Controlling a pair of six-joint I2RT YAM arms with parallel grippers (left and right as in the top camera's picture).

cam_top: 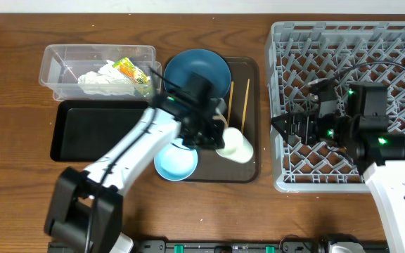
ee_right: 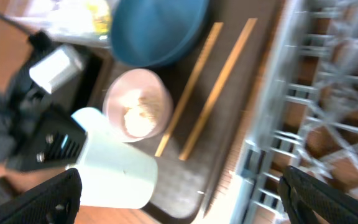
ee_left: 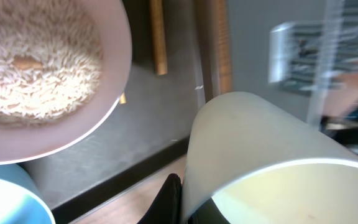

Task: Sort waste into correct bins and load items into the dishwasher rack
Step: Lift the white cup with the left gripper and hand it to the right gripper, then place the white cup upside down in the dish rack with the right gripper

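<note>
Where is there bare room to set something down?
Bare: the black tray below the clear tub, and the far rows of the dishwasher rack. Crowded: the brown serving tray, where the left end effector holds the white cup.

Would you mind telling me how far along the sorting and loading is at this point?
Done: tissue and wrapper sit in the clear tub. In hand: the left gripper holds the white cup. Left: rice in the cream bowl, plate, blue bowl, chopsticks; the rack looks empty.
</note>
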